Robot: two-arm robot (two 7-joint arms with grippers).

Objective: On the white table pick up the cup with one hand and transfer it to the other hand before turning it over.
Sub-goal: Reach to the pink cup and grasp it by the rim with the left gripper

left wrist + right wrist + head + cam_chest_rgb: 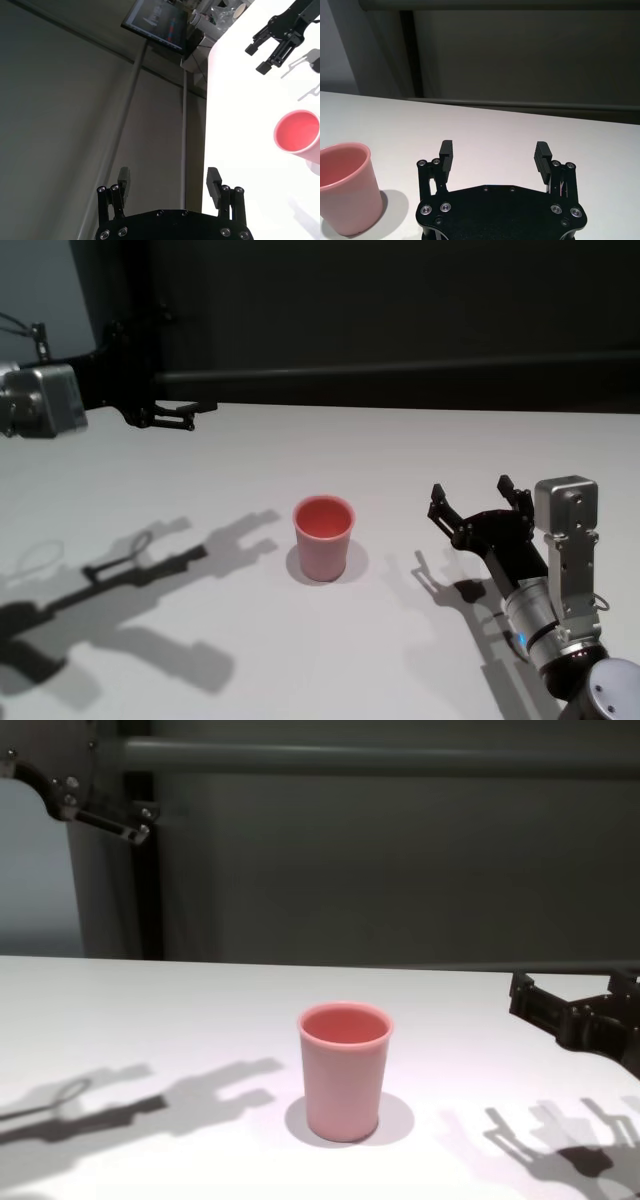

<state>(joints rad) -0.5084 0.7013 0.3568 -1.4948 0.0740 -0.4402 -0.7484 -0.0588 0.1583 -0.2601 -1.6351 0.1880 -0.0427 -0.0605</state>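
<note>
The pink cup [323, 538] stands upright, mouth up, near the middle of the white table [400, 450]. It also shows in the chest view [344, 1070], the right wrist view [345, 187] and the left wrist view [298, 134]. My right gripper [472, 490] is open and empty, low over the table to the right of the cup and apart from it; it shows too in its wrist view [495, 147] and the chest view [575, 985]. My left gripper [195, 415] is open and empty, raised high at the far left, well away from the cup [169, 175].
A dark wall with a horizontal rail [400, 760] runs behind the table's far edge. A monitor [155, 25] stands off the table beyond its side. Arm shadows lie on the table's left front [130, 580].
</note>
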